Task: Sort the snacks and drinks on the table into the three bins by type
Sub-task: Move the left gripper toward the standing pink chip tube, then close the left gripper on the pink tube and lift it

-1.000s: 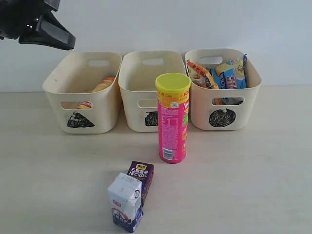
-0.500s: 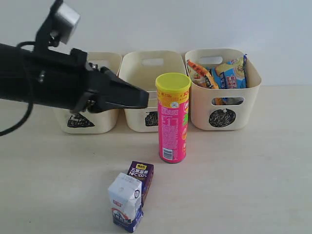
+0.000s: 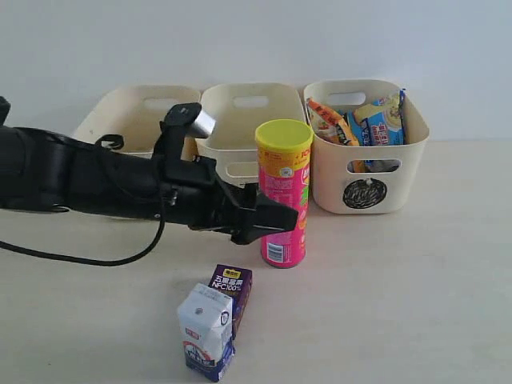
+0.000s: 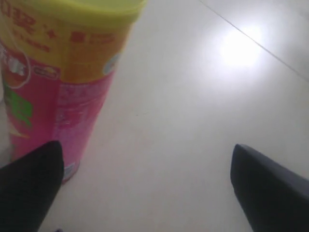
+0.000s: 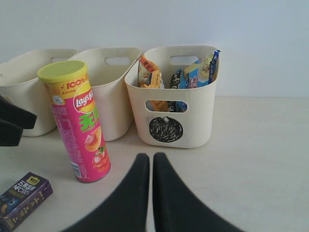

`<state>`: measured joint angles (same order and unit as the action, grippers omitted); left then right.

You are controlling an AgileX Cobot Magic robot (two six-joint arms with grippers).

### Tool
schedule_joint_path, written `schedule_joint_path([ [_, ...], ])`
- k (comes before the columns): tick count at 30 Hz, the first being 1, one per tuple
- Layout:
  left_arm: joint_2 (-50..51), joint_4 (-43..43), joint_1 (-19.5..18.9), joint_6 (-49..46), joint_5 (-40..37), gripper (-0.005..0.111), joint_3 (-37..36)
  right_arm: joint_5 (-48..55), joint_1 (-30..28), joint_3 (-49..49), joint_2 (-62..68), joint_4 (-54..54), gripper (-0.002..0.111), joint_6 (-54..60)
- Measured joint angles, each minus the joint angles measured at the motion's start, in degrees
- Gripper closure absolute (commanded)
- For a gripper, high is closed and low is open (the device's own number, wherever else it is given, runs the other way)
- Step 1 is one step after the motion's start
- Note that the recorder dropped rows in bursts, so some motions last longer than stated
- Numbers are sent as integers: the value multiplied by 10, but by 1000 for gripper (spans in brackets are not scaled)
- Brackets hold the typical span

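**Left arm lowered onto the pink tube, fingers now spread**

Since half a second earlier, the left gripper (image 3: 276, 220) had dropped from lid height to the lower half of the pink chip tube (image 3: 284, 192) and its fingers had parted from a closed point. The arm reached in from 9 o'clock across the table (image 3: 400, 280).

In the exterior view the fingertips overlapped the tube's 9 o'clock flank; whether they touched it could not be told. In the left wrist view the left gripper (image 4: 145, 150) showed two dark fingers (image 4: 29, 183) set wide apart. The pink chip tube (image 4: 58, 96) stood upright close by one finger, partly behind it, while bare table filled most of the gap.

The right gripper (image 5: 150, 159) hovered over the table with its fingers pressed together, holding nothing, the pink chip tube (image 5: 79, 128) well apart from it.

At 7 o'clock from the tube stood the purple juice box (image 3: 232, 290), touching the milk carton (image 3: 206, 332). At 12 o'clock sat the triangle bin (image 3: 128, 100), the square bin (image 3: 248, 92) and the circle bin (image 3: 400, 168). The circle bin held the orange bag (image 3: 324, 116) and the blue-and-white pack (image 3: 382, 120).
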<state>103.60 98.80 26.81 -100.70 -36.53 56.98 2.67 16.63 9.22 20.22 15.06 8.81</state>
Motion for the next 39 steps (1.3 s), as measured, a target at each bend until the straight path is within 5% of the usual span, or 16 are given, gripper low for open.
schedule_joint_path([
  [11,79,4,0,-86,35,20,82,0,0,0,0,0,108,0],
  [28,149,7,0,-95,49,21,167,0,0,0,0,0,108,0],
  [34,153,7,0,-95,50,41,183,0,0,0,0,0,108,0],
  [39,153,7,0,-91,50,78,183,0,0,0,0,0,108,0],
])
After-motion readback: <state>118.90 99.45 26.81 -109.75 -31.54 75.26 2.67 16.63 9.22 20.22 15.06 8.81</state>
